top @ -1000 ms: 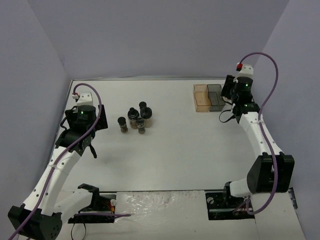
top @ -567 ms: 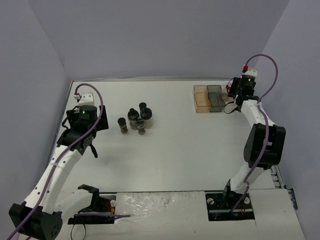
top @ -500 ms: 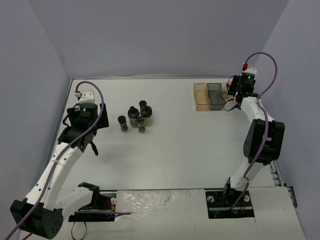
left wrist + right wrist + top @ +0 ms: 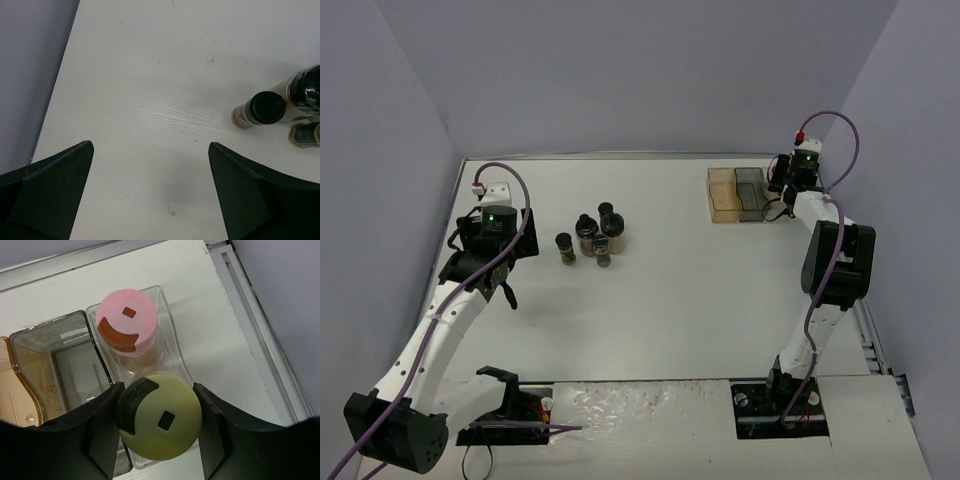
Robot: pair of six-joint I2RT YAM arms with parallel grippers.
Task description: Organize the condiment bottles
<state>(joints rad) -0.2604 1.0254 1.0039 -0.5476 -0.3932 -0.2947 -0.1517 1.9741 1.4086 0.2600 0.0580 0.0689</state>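
**Operator:** Where does my right claw stand?

**Spotter:** Your right claw [image 4: 157,416] is clamped on the yellow-capped jar [image 4: 165,436], one finger on each side of the cap. The jar is upright, its long axis pointing straight down. It hangs over the near end of the clear compartment [image 4: 169,310], so your move is down, not sideways. I cannot tell whether the jar's base touches the compartment floor.

**Operator:** What is around it?

**Spotter:** The pink-capped jar [image 4: 127,322] stands upright in the far end of that same compartment, just beside yours. That is the one to mind, because drifting toward the far edge would likely nudge it. To the left lie the grey compartment [image 4: 55,347] and then the amber compartment [image 4: 12,385], and no jar shows in either. The tray [image 4: 725,195] sits by the far right corner of the counter [image 4: 700,300].

**Operator:** And the left side?

**Spotter:** Your left claw [image 4: 150,200] is spread wide and holds nothing, over bare counter toward the left edge. The five black-capped jars [image 4: 590,238] stand upright in a cluster to its right, well apart from the tray. The nearest jar [image 4: 266,107] lies out past the right finger. For those, your left arm is the nearer one.
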